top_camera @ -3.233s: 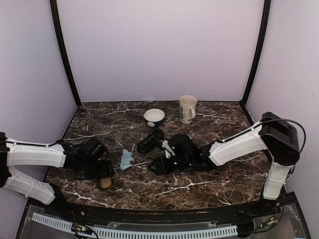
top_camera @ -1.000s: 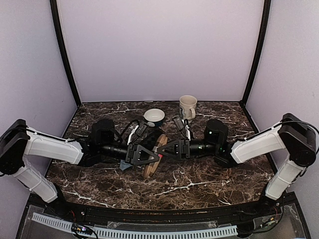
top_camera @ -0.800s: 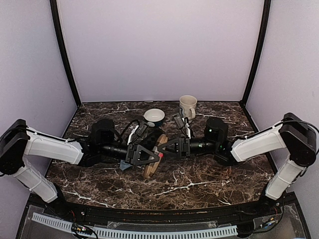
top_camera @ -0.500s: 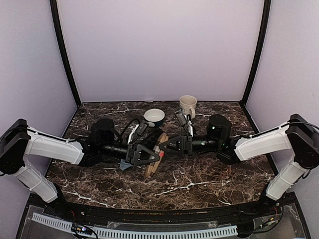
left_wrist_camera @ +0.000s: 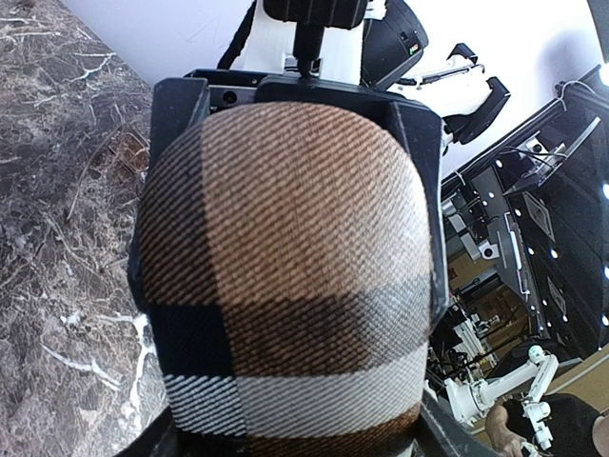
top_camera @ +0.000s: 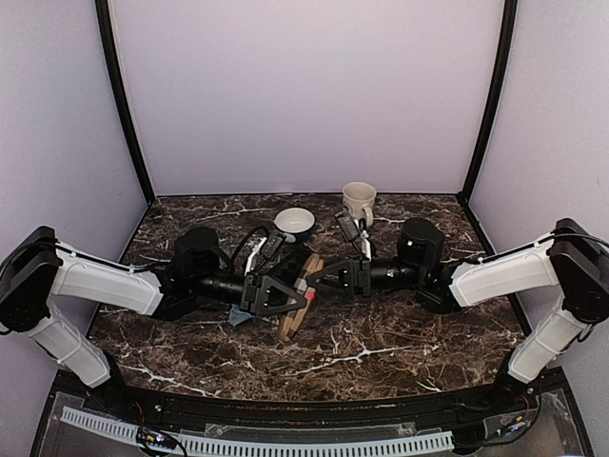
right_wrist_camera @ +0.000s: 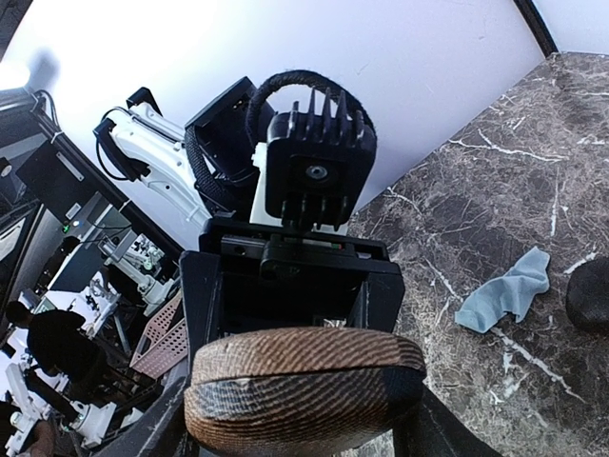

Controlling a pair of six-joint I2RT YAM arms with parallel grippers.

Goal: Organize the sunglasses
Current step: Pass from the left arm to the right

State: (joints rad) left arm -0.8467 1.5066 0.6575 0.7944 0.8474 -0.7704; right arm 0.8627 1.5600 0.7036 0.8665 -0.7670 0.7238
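Observation:
A brown striped oblong case [top_camera: 294, 318] hangs above the table's middle, held from both sides. My left gripper [top_camera: 284, 297] is shut on its left end, and the plaid cloth [left_wrist_camera: 285, 238] fills the left wrist view between my fingers. My right gripper [top_camera: 317, 278] is shut on the opposite end. In the right wrist view that rounded end [right_wrist_camera: 304, 381] sits between my fingers [right_wrist_camera: 164, 419], its seam closed. The sunglasses are hidden in every view.
A blue cloth [top_camera: 238, 315] lies on the marble under the left arm. Part of a black checkered case [top_camera: 288, 261] shows behind the grippers. A small bowl [top_camera: 295, 224] and a cream mug [top_camera: 359, 204] stand at the back.
My right gripper's jaws have narrowed onto the case's end, and that arm has risen well up. The left gripper has closed on the case and moved well up and toward the middle.

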